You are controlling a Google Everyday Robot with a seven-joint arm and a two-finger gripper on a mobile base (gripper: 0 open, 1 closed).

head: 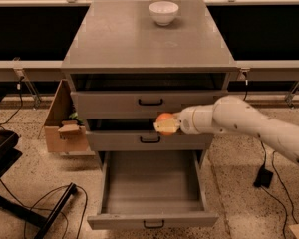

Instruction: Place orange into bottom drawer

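The orange (165, 118) is a small round fruit held in my gripper (166, 125) at the end of my white arm, which reaches in from the right. It hangs in front of the middle drawer, above the open bottom drawer (152, 187). The bottom drawer is pulled far out; its grey inside is bare and its black handle shows at the front edge. The gripper is shut on the orange.
A white bowl (163, 12) stands at the back of the cabinet top (139, 44). The two upper drawers (149, 102) are slightly ajar. A cardboard box (65, 126) sits left of the cabinet. Cables and a black stand lie on the floor at left; a black adapter lies at right.
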